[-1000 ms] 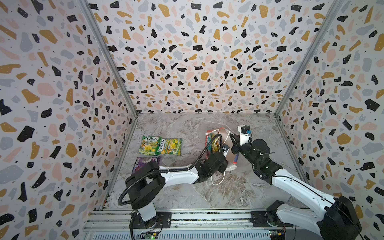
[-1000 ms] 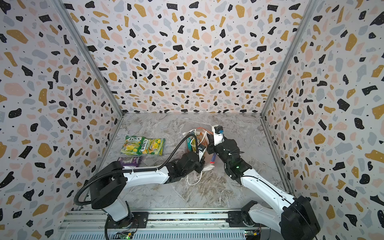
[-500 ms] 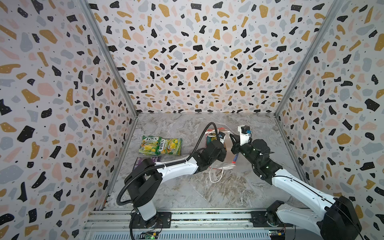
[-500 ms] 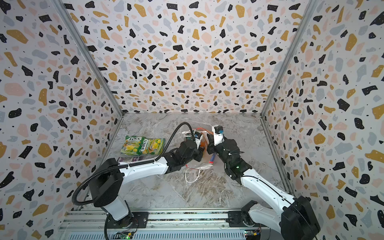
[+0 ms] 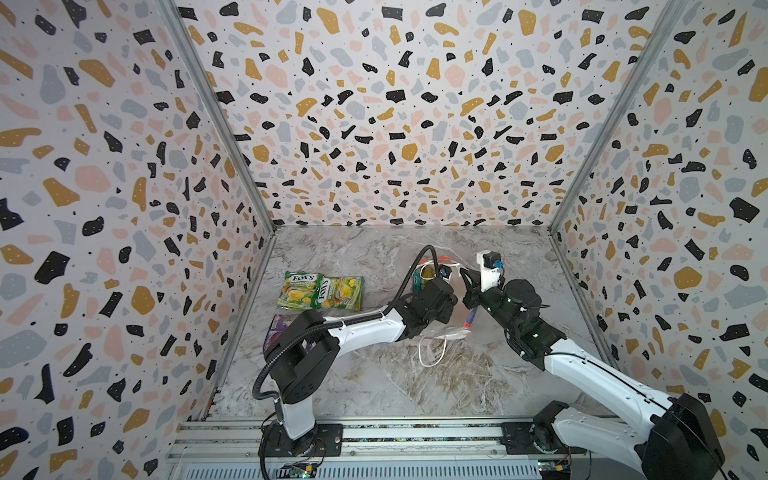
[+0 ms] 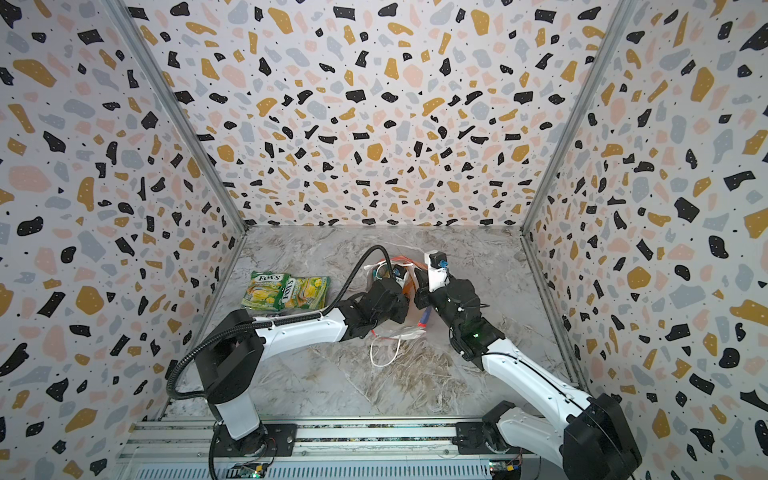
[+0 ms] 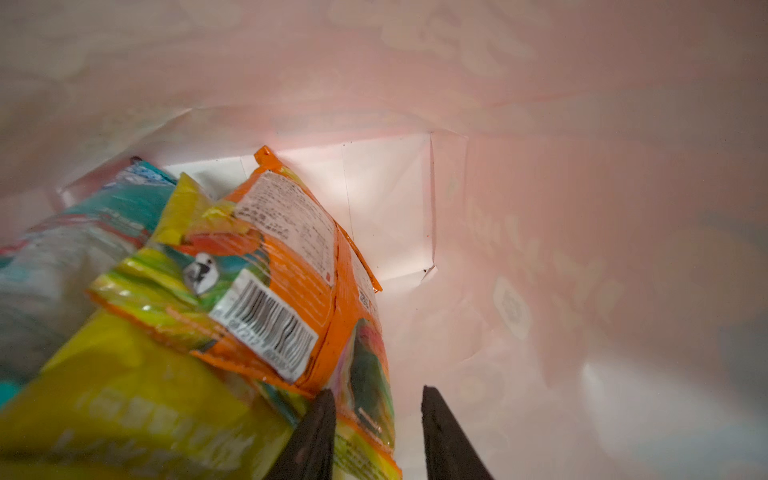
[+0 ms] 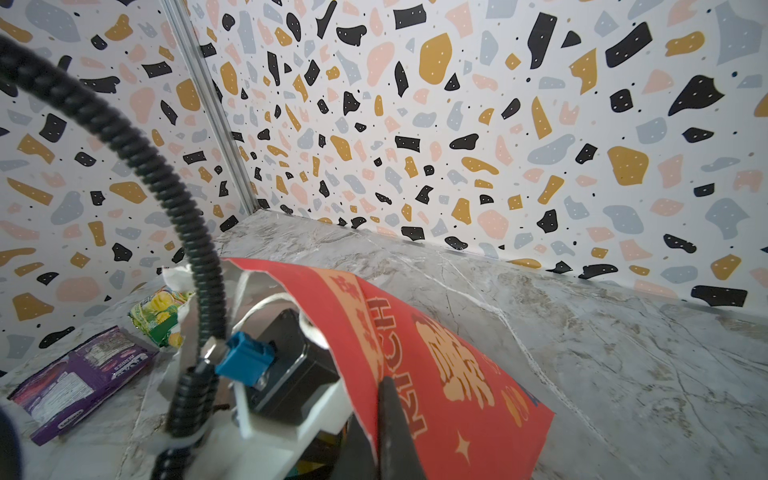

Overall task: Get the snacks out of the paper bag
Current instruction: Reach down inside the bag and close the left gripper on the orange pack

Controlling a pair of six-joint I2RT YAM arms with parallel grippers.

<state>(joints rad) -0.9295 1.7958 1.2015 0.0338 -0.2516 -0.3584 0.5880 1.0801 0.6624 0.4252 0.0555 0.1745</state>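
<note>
Purple packet (image 8: 83, 376): out of the bag and flat on the table (image 5: 374, 386). It is the farthest left and sits partly under the left arm in a top view.
Green-yellow FOX'S packets (image 5: 300, 289): 2 of them, out and lying flat edge to edge, just behind the purple one.
Left gripper (image 7: 378, 390): deep inside the bag, with its fingers (image 7: 320, 432) apart and nothing clamped.
Orange packet (image 7: 299, 266): inside the bag, on top of the others, printed label facing the camera. Its near end lies in the gap and touches 1 finger.
Yellow packet (image 7: 124, 395): inside, under the orange one and off to the side of the gap.
Teal packet (image 7: 104, 216): inside, beyond the yellow one and farthest from the fingers.
Deciding relation: the orange packet lies straight ahead of the left gripper. Its long axis runs from the fingertips toward the bag's floor, roughly in line with the reach, so closing on the near end and drawing straight back looks workable.
Paper bag (image 8: 457, 365): its mouth faces the left arm; whether it leans or lies flat I cannot tell. A white cord handle (image 5: 432, 353) trails on the table.
Right gripper (image 8: 372, 432): clamped on the bag's red wall near the mouth, which keeps it open.
Nearer arm: left, already inside; the right one is occupied.
Tally: 3 out, 3 seen inside.
</note>
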